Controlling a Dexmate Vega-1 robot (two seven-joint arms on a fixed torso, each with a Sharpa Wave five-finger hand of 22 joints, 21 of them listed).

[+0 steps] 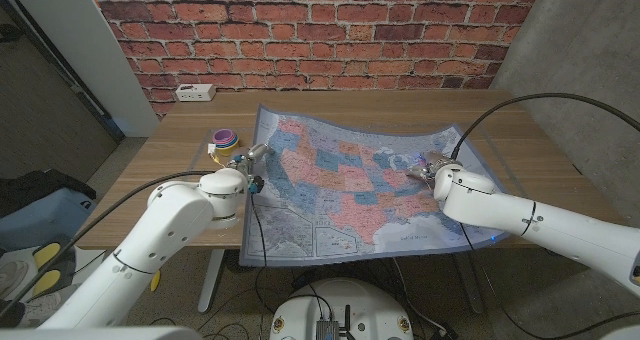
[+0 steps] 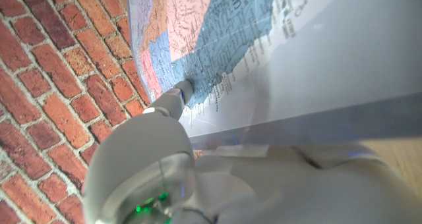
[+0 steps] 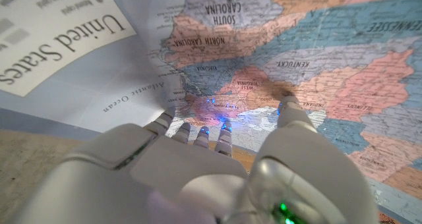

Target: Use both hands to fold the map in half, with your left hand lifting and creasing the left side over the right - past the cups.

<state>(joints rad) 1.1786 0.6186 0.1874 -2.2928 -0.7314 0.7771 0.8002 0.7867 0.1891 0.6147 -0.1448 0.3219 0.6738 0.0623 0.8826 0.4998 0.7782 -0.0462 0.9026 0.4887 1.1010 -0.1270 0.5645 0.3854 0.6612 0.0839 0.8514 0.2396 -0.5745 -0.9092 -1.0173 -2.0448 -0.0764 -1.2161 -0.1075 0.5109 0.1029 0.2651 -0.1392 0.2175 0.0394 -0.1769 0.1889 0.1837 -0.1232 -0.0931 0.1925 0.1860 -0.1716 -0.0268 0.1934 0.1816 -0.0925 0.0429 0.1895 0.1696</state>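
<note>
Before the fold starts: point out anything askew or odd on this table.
The map lies askew to the table, its near edge hanging over the front. It is not flat: the far right corner curls up. The cups are stacked beside its left edge. Both hands, left and right, rest on the map.

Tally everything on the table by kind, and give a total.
Map: 1
Stack of cups: 1, number of cups in it cannot be told
White box at the far edge: 1
Robot hands: 2, left hand, right hand
Total: 5
</note>
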